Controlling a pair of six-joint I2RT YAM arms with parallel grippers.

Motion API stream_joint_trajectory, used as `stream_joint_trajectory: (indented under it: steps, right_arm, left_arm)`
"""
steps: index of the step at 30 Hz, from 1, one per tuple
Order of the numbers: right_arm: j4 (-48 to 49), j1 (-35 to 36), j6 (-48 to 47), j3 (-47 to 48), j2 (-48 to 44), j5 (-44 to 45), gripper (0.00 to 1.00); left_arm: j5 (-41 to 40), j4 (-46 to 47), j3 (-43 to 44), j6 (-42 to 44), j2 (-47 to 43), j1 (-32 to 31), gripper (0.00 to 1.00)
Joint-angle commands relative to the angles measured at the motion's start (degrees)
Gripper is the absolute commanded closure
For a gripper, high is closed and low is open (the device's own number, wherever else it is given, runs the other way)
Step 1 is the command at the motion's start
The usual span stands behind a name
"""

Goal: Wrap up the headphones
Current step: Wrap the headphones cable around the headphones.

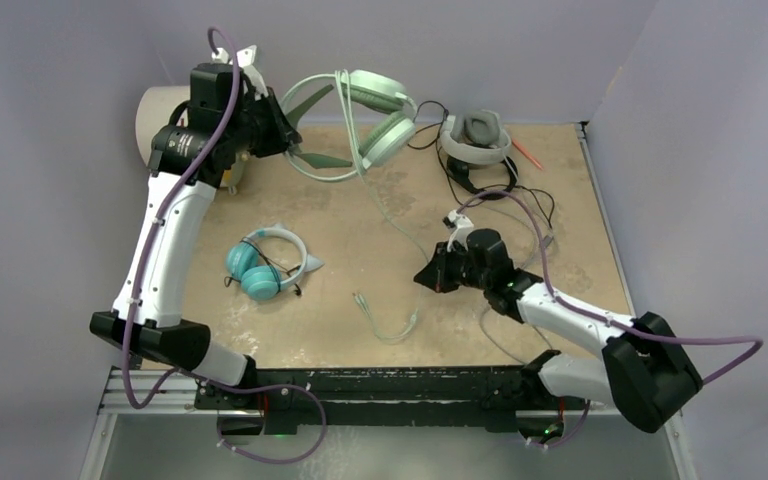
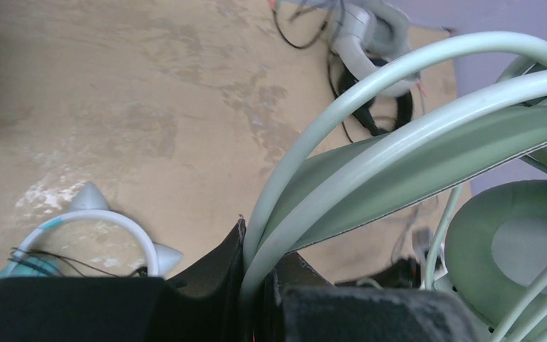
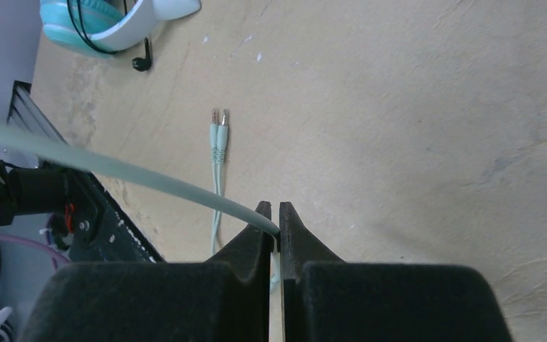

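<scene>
The mint-green headphones (image 1: 375,110) hang lifted at the back of the table. My left gripper (image 1: 285,135) is shut on their headband (image 2: 399,142), which is pinched between the jaws (image 2: 260,249). Their pale cable (image 1: 385,205) runs down to my right gripper (image 1: 428,275), which is shut on it (image 3: 274,210). The cable's twin plug (image 3: 218,128) lies on the table near the front edge. The teal-cupped headphones (image 1: 260,265) lie at the left. The white-and-grey headphones (image 1: 480,135) sit at the back right, over the thin black headphones (image 1: 485,180).
A cream drum (image 1: 160,115) stands at the back left behind my left arm. An orange stick (image 1: 528,153) lies by the back right wall. Purple walls close in the back and sides. A black rail (image 1: 390,385) runs along the near edge.
</scene>
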Motion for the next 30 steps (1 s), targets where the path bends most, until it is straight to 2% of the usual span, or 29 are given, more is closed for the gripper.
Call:
stream_joint_trajectory:
  steps: [1, 5, 8, 12, 15, 20, 24, 30]
  right_arm:
    - [-6.2, -7.3, -1.4, 5.9, 1.7, -13.2, 1.00]
    - [-8.4, -14.4, -2.3, 10.2, 2.6, -20.9, 1.00]
    - [-11.0, -18.3, -3.4, 14.8, 4.1, -26.3, 1.00]
    - [-16.2, -21.0, -5.5, 21.3, 6.0, -30.3, 1.00]
    - [-21.0, -22.7, -6.2, 25.3, 6.1, -30.8, 1.00]
    - [-29.6, -24.3, -9.5, 31.0, 4.1, -28.7, 1.00]
    - [-35.2, -24.5, -11.4, 33.3, 2.1, -26.4, 1.00]
    - [-40.8, -24.4, -14.0, 35.0, -0.5, -29.0, 1.00]
  left_arm:
    - [17.7, 9.3, -3.9, 3.0, -6.1, 0.5, 1.00]
    - [29.3, 12.6, -12.0, 5.3, -9.2, 0.4, 1.00]
    - [33.5, 13.9, -17.0, 8.0, -11.2, -1.8, 1.00]
    - [29.1, 12.5, -20.7, 14.8, -13.3, -14.0, 1.00]
    - [25.3, 9.8, -22.6, 18.4, -13.7, -18.8, 1.00]
    - [9.8, 8.4, -29.2, 24.1, -15.7, -25.2, 1.00]
    - [-11.3, 10.1, -33.9, 30.3, -15.4, -32.0, 1.00]
    - [-35.9, 14.1, -34.7, 38.1, -10.9, -39.7, 1.00]
